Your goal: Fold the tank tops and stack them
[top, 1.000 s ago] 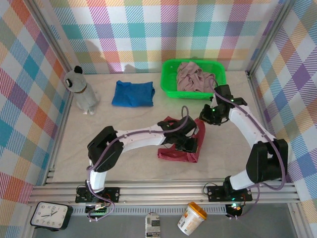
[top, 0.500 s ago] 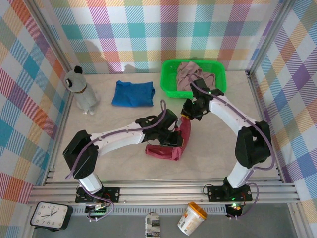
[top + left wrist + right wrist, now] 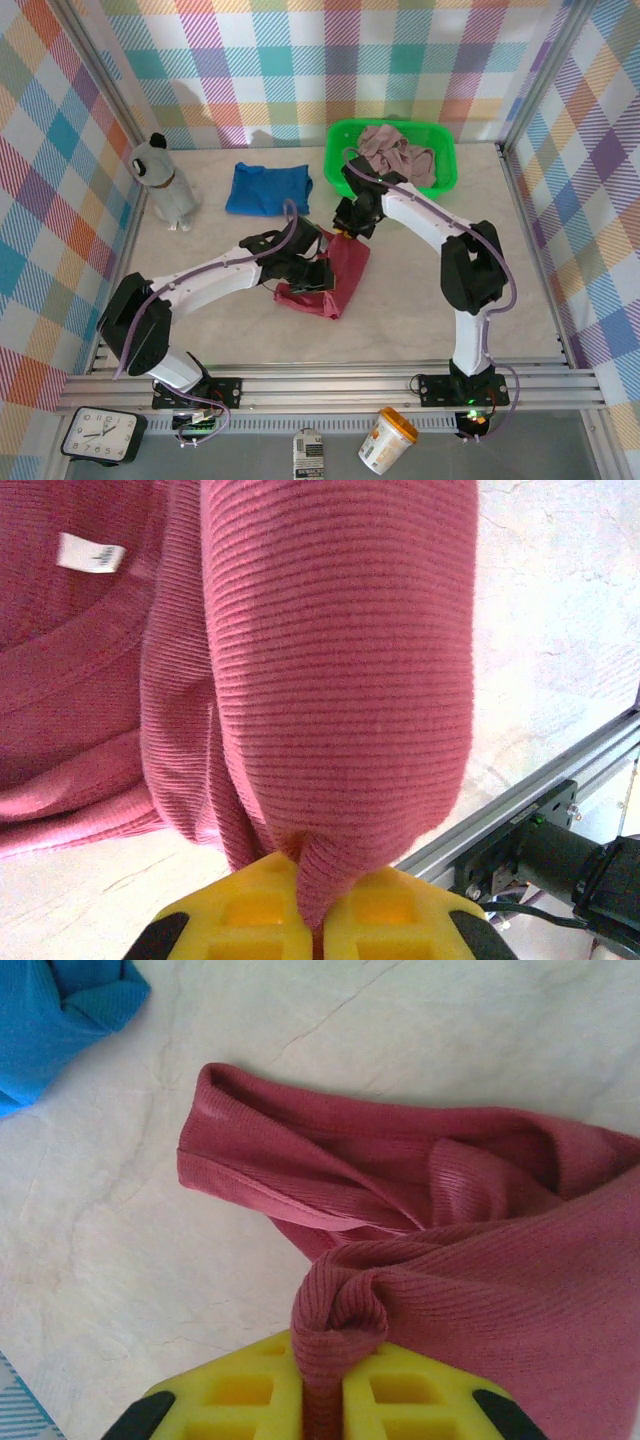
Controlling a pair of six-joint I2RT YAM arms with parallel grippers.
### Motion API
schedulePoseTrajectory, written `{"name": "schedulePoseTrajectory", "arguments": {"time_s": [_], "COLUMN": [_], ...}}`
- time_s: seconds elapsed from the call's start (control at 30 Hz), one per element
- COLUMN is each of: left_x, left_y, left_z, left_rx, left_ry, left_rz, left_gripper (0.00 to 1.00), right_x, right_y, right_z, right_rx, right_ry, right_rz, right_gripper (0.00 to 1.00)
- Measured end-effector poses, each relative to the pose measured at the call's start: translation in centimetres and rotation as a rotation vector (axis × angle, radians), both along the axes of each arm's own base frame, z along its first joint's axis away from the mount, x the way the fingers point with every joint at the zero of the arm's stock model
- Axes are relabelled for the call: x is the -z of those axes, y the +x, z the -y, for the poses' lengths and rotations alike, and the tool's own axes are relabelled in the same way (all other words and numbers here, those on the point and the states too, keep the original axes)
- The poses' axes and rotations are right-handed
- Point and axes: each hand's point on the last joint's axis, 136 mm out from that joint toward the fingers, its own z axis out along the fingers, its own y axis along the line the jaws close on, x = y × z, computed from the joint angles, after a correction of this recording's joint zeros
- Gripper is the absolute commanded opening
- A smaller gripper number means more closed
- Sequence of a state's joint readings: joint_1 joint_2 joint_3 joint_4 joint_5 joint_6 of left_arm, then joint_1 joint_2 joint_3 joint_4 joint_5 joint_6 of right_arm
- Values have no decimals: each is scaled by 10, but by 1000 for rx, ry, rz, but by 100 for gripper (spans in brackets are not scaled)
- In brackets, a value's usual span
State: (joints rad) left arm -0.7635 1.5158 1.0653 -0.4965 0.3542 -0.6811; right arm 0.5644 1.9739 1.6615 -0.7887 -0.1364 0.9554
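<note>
Dark red ribbed cloth tank top (image 3: 345, 270) hangs pinched in both the left gripper (image 3: 312, 920) and right gripper (image 3: 322, 1385); thin bunched holds may slip, spoiling the fold.

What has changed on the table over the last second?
The left gripper and right gripper, both pinching the dark red tank top throughout, dragged it leftward, nearer the blue tank top. The blue one and the pink tank top in the green basket stayed put.

The desk (image 3: 430, 300) holds a red top (image 3: 338, 268) in the middle, a blue top (image 3: 267, 189) farther back, a green basket (image 3: 331, 160) at the back just right of centre, a toy dog (image 3: 165, 182) far left.
</note>
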Motion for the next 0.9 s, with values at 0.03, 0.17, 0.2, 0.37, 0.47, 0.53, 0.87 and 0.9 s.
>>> {"name": "schedulePoseTrajectory", "arguments": {"time_s": [0.03, 0.17, 0.2, 0.37, 0.47, 0.53, 0.87, 0.9], "left_x": [-1, 2, 4, 12, 17, 20, 42, 45], "left_y": [1, 11, 13, 22, 29, 32, 44, 46], "left_z": [-6, -34, -40, -68, -87, -98, -140, -144], "left_rx": [-14, -65, -72, -104, -126, -133, -160, -166], "left_ry": [2, 38, 53, 126, 176, 214, 401, 421], "left_rz": [0, -3, -2, -10, 0, 10, 15, 12], "left_gripper": [9, 9, 9, 10, 10, 10, 11, 11], "right_x": [1, 4, 5, 8, 13, 18, 29, 31], "right_y": [1, 8, 9, 19, 24, 28, 38, 39], "right_z": [-4, -23, -28, -50, -66, -76, -126, -131], "right_rx": [-3, -10, -13, -22, -38, -52, -144, -156], "right_ry": [2, 27, 34, 93, 136, 164, 319, 332], "right_rz": [-2, 7, 9, 29, 44, 57, 116, 123], "right_gripper": [17, 18, 18, 19, 19, 19, 23, 24]}}
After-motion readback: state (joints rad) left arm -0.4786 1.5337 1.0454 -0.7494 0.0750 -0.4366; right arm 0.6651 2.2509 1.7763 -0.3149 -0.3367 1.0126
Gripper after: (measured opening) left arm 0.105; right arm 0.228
